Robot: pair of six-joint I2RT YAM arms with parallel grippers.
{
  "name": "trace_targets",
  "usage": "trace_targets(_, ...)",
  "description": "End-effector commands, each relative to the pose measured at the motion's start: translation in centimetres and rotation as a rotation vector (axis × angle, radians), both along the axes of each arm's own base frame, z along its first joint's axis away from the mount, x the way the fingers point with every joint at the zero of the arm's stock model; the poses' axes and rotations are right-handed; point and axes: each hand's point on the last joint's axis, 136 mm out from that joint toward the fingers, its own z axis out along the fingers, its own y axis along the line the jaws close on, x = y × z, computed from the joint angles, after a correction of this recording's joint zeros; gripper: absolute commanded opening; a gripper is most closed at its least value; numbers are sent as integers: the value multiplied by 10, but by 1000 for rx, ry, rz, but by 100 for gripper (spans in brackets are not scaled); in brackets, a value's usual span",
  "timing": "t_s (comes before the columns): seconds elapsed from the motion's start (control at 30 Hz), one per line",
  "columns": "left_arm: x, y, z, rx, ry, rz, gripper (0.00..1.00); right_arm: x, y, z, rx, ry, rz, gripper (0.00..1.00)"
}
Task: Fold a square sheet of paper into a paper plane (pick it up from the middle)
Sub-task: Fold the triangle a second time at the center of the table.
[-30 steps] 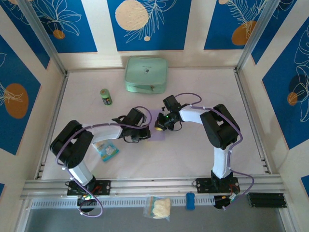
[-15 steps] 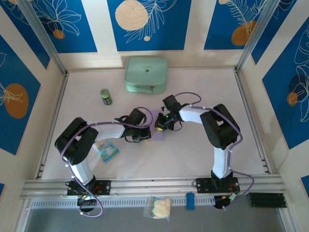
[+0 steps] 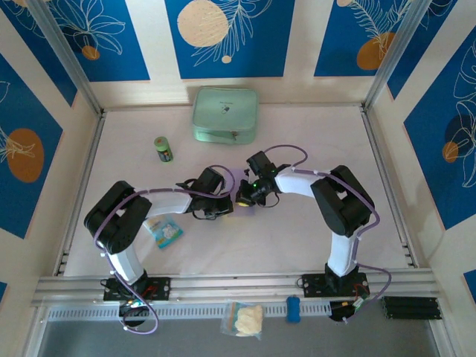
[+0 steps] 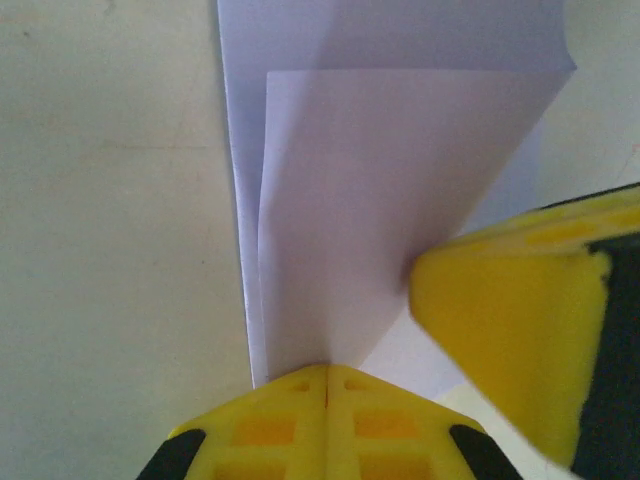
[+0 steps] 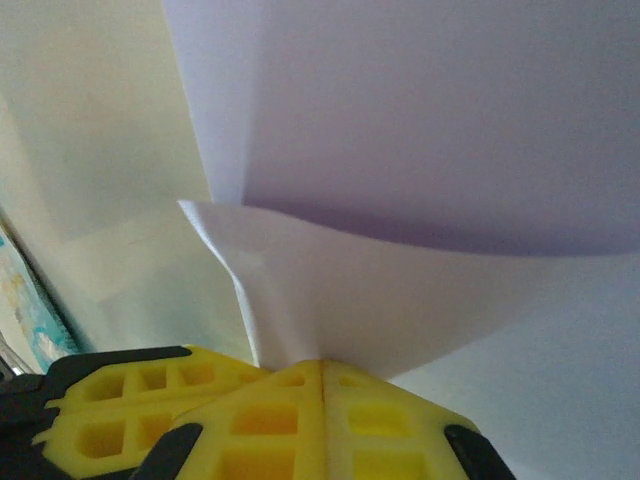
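Observation:
The square sheet of paper (image 3: pixel 238 181) is lavender and lies mid-table, folded over itself with one layer raised. In the left wrist view the raised flap (image 4: pixel 400 200) narrows down into my left gripper (image 4: pixel 327 372), whose yellow jaws are shut on its edge. My right gripper (image 5: pixel 322 365) is shut on a curled-up corner of the same sheet (image 5: pixel 420 300). From above, the left gripper (image 3: pixel 227 202) and right gripper (image 3: pixel 242 195) meet tip to tip over the paper. One right finger (image 4: pixel 510 340) shows beside the flap. The paper plane is not made yet.
A mint-green pouch (image 3: pixel 225 114) lies at the back. A small green can (image 3: pixel 163 149) stands to the left. A blue-and-white snack packet (image 3: pixel 163 231) lies beside the left arm. A clear bag (image 3: pixel 244 320) and a blue item (image 3: pixel 293 309) sit at the front rail.
The right gripper has shifted slightly left, closer to the left gripper. The left arm's elbow swung a little to the right a second ago, then held still. Both grippers stayed shut.

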Motion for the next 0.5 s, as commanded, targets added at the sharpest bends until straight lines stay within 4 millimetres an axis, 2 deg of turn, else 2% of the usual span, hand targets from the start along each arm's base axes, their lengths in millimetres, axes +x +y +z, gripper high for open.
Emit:
trace_targets(0.0, -13, 16, -22, 60, 72, 21, 0, -9, 0, -10, -6, 50, 3, 0)
trace_targets(0.27, -16, 20, -23, 74, 79, 33, 0, -12, -5, -25, -56, 75, 9, 0)
trace_targets(0.37, -20, 24, -27, 85, 101, 44, 0, -6, -16, -33, -90, 66, -5, 0)
trace_targets(0.47, -30, 31, -35, 105, 148, 64, 0, 9, -31, -37, -115, 34, -35, 0)
